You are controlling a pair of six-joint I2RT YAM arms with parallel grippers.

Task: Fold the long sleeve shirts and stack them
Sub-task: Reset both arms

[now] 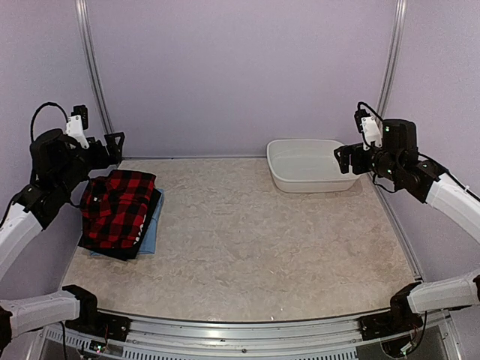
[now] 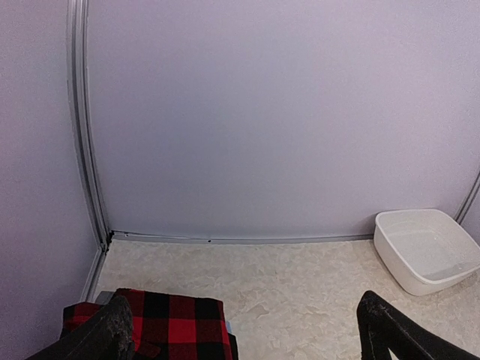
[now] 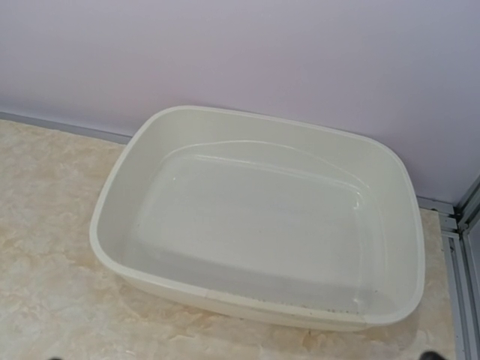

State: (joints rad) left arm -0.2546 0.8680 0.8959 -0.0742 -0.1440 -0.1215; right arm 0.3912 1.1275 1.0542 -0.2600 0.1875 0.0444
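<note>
Red-black flannel shirt (image 1: 116,208) folded atop shirt stack (image 1: 148,234), table's left side; I hold left gripper (image 1: 113,145), right gripper (image 1: 344,159) spread, empty, raised: looks finished

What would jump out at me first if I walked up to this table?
The red-and-black checked shirt, folded at the left edge of the table, with a light blue shirt peeking out beneath it. Next comes the white basin at the far right, with nothing in it. The left hand hangs by the shirts and the right hand by the basin, both open and holding nothing.
</note>
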